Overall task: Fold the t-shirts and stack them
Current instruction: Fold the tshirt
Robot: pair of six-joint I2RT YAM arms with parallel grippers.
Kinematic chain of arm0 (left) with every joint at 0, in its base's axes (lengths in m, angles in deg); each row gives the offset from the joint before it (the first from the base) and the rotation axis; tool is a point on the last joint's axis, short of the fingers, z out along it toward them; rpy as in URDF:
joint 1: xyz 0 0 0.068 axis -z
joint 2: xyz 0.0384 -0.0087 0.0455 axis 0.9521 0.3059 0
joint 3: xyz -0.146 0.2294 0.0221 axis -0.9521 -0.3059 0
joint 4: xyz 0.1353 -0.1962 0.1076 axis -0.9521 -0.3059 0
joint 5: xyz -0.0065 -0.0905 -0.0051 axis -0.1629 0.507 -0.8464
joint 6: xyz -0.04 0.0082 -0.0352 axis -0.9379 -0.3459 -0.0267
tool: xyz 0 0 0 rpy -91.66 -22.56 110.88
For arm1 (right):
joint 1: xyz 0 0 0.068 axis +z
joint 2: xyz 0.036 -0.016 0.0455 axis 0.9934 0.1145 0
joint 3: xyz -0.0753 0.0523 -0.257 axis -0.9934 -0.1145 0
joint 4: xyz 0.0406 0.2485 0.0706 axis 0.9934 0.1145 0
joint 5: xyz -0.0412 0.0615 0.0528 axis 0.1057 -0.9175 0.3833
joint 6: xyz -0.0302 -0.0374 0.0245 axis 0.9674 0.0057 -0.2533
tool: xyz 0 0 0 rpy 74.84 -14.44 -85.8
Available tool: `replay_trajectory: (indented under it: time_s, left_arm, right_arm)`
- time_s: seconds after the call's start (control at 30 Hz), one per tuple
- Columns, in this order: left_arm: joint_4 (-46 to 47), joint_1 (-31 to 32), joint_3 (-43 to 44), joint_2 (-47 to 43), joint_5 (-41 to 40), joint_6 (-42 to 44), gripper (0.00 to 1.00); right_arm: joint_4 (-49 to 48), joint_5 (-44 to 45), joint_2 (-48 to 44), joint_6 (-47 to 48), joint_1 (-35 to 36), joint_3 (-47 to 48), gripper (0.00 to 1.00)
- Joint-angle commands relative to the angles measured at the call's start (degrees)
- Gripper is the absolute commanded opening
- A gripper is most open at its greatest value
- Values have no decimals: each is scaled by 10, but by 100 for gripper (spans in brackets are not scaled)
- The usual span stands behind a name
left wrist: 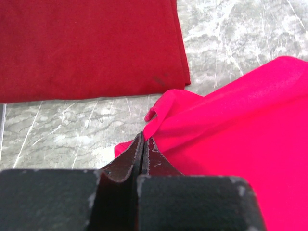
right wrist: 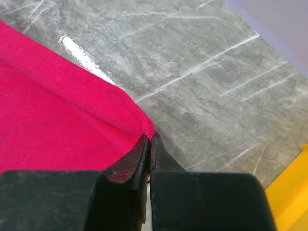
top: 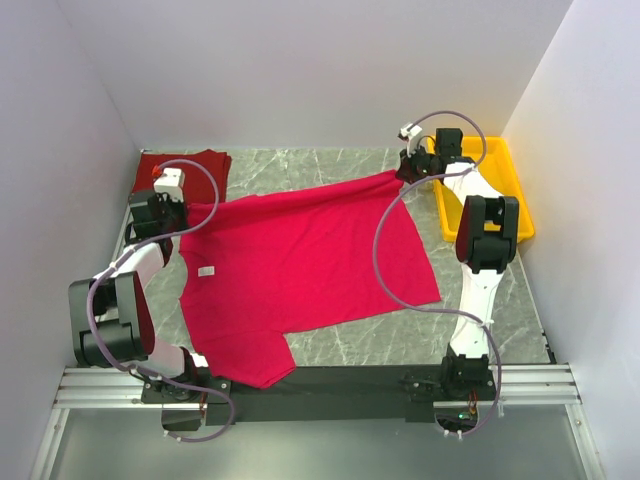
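My left gripper (left wrist: 143, 140) and right gripper (right wrist: 148, 139) each pinch a thin edge of the bright shirt (top: 300, 260); pulled taut, I judge either edge could slip free.

The crimson shirt (top: 300, 260) is unfolded and spread diagonally across the middle of the table (top: 400, 345). Its far edge is pulled taut, and its white label (top: 206, 271) is towards the left edge. The dark red shirt (top: 185, 170) lies folded flat in the far left corner.

Bright, even light with a glare streak on the table (right wrist: 79, 52).
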Motion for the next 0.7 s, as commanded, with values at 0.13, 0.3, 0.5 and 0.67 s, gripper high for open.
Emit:
replay_trajectory:
  time_s: [0.13,0.3,0.5,0.67]
  left_arm:
    - [-14,-5,-10,-27,18,33,1]
    - [-23,-4,-14,-30,13,41,1]
    - [-38,-5,-11,-26,12,48,1]
    - [-46,-5,-14,-27,12,58,1]
  right_arm:
    - [5,-15,-51,39,-4,-2,0]
    - [8,-14,-58,60,-4,-15,0]
    - [27,-10,-61,92,-4,-17,0]
    - [28,-15,-71,121,-4,-34,1]
